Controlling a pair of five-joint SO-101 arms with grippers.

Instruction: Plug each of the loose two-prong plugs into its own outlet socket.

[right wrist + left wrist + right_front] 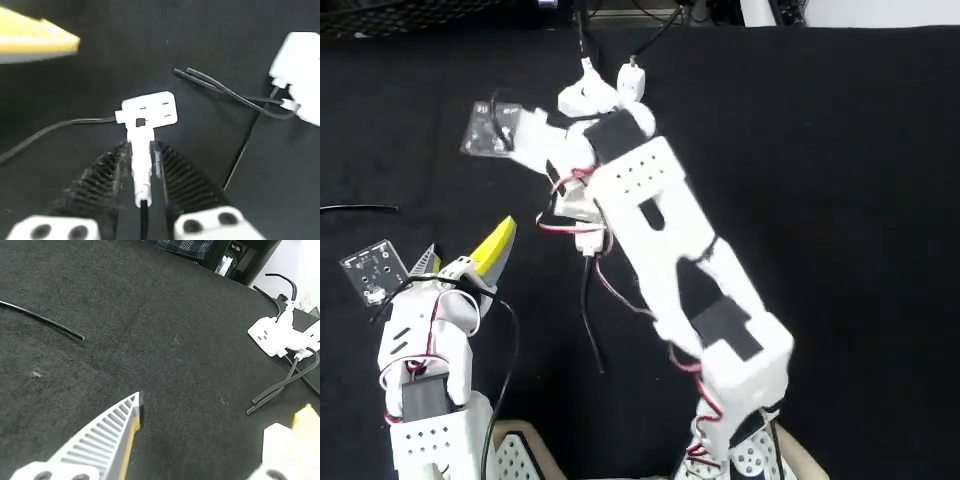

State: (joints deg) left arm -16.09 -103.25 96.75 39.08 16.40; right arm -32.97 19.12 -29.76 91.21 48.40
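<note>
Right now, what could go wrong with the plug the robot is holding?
The right gripper pinches the white plug right against the white outlet socket. Nothing seems to hold that socket on the black cloth, so a push might slide it away instead of taking the plug. The black cables beside it could also snag.

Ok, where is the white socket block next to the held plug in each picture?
High view: the socket block sits in the upper left, ahead of the yellow finger.
Left wrist view: the socket block lies far off, past the yellow finger.
Right wrist view: the socket block is at the tip of the plug in the right gripper.
Shared landmark: the yellow finger.
</note>
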